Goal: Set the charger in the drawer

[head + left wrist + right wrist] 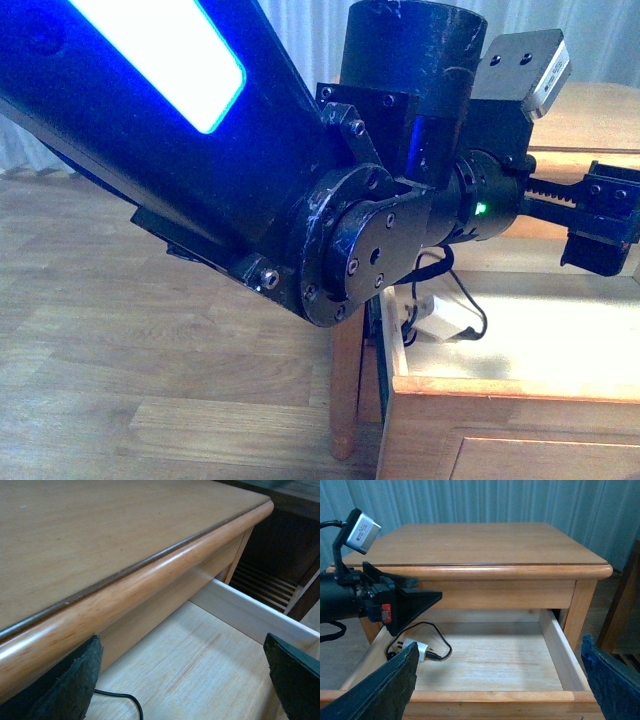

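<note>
Spread wide apart, the left jaws are held over the pulled-out wide drawer of pale wood (240, 611). One dark pad (75, 680) is seen at each side of the left wrist view, just below the rounded front edge of the honey-coloured wooden nightstand (75, 530). The right jaws are likewise held wide apart, and their dark pads (385, 690) are seen at the two sides of the right wrist view, in front of the drawer.

The small flat white rectangular charger (413, 648) is laid on the drawer floor, with its looped black cable (437, 642) curled beside it. In the front view it is found just beside the drawer's left side wall and is partly hidden by the large black left arm (250, 200). The charger is touched by neither set of jaws, and the left jaws are hung above it, apart from it. A stretch of the cable is shown between the pads in the left wrist view.
</note>
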Robot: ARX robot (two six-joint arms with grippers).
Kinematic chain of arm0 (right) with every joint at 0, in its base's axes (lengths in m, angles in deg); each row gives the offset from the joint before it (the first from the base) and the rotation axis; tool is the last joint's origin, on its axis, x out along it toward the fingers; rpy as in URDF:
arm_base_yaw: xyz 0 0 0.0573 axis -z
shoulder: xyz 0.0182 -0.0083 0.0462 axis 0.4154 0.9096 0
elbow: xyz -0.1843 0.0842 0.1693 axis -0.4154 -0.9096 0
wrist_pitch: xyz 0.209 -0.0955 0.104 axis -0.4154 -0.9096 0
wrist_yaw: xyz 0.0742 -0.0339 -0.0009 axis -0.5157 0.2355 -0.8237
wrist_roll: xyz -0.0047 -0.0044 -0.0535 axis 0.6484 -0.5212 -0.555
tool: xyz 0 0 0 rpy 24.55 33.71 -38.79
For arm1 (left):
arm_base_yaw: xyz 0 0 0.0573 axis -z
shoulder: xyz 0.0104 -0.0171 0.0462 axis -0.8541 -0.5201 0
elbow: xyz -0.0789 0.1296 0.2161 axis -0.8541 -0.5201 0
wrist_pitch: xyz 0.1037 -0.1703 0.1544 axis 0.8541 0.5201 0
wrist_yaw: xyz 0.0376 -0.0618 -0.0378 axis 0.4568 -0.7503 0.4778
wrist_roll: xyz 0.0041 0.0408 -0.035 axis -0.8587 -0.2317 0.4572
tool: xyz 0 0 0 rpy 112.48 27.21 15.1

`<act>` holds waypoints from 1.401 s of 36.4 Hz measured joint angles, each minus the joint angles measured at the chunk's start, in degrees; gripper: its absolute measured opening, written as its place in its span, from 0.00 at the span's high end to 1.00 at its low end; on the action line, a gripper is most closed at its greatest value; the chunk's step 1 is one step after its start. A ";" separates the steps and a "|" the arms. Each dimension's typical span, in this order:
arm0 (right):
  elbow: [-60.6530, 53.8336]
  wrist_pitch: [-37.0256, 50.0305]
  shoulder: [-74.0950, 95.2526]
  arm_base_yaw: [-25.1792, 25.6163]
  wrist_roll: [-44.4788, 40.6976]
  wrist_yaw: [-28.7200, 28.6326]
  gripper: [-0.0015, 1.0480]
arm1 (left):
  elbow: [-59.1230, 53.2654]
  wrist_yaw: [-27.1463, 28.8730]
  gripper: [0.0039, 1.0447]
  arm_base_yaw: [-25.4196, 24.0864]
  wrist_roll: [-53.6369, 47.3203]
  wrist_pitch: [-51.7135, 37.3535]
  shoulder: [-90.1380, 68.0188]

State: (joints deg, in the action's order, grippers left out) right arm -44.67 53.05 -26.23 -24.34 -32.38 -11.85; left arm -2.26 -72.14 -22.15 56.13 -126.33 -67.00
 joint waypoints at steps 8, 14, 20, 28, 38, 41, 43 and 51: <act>0.00 0.00 0.00 -0.02 0.00 -0.02 0.09 | -6.67 8.81 0.06 -3.45 -0.02 -1.18 16.00; 0.00 0.00 0.00 -0.02 -0.02 -0.02 0.09 | -17.73 14.80 0.06 -7.43 -1.11 0.20 32.04; 0.00 0.00 0.00 -0.02 0.00 -0.02 0.09 | -32.41 21.73 0.06 -12.44 -3.08 3.28 51.76; 0.00 0.00 0.00 -0.02 0.00 0.00 0.09 | -50.53 30.34 0.06 -17.77 -2.64 15.65 78.60; 0.00 0.00 0.00 -0.02 0.00 0.00 0.09 | -61.88 39.95 0.06 -21.84 6.78 34.38 99.41; 0.00 0.00 0.00 -0.02 -0.02 -0.04 0.09 | -62.14 40.00 0.06 -21.84 7.63 34.53 99.62; 0.00 0.00 0.00 -0.02 -0.02 -0.02 0.09 | -62.14 39.95 0.06 -21.84 7.82 34.53 99.73; 0.00 0.00 0.00 -0.02 0.00 -0.02 0.09 | -64.96 22.67 0.31 -27.47 1.70 34.12 103.38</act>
State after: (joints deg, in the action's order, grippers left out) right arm -44.67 53.05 -26.23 -24.36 -32.38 -11.87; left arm -67.22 -49.47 -49.63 57.83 -92.21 36.39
